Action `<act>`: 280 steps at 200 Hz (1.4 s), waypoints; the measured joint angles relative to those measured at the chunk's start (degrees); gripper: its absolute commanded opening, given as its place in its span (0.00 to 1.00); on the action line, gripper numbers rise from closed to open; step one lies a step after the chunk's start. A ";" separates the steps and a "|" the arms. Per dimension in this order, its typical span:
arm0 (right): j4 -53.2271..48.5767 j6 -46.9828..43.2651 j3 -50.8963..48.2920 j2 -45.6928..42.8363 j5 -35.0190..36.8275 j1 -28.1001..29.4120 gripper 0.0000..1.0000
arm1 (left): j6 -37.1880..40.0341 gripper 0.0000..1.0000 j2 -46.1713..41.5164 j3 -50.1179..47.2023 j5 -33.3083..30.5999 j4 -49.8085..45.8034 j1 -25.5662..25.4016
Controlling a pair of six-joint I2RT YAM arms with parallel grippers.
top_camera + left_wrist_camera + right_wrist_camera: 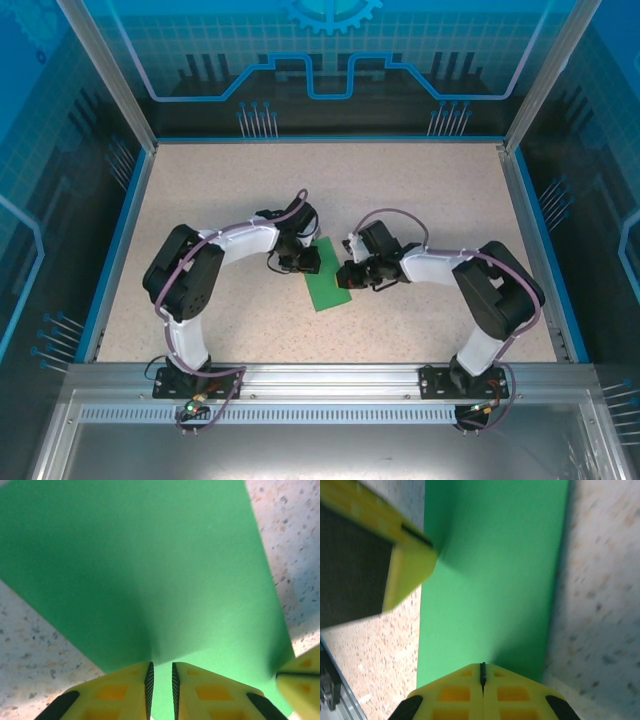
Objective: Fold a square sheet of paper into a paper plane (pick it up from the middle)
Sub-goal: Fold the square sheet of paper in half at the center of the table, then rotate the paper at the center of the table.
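The square sheet of paper (327, 287), bright green, lies mid-table between both grippers. My left gripper (303, 262) is at its far left side. In the left wrist view the yellow jaws (161, 666) stand a narrow gap apart with green paper (150, 555) in the gap, and a shadow on the paper runs into it. My right gripper (348, 275) is on the sheet's right side. Its jaws (482, 666) are pressed together at the near edge of the paper (495, 570); I cannot tell if paper is caught between them. The paper plane is not formed.
The speckled tabletop (420, 190) has a raised blue border and clear walls on three sides. An aluminium rail (330, 375) with both arm bases runs along the near edge. The left finger (405, 555) sits close to the right gripper.
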 measured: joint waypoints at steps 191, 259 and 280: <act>-1.36 2.49 -6.86 -5.44 4.68 4.68 0.11 | -20.28 0.59 -21.16 -20.06 1.81 4.55 -0.87; -0.33 4.17 -6.73 -4.76 4.42 7.37 0.14 | -24.06 0.62 -24.17 -26.23 3.67 10.88 -1.16; -2.49 3.63 -6.64 -6.69 5.46 6.62 0.17 | -24.96 0.62 -24.65 -27.30 3.72 12.24 -1.20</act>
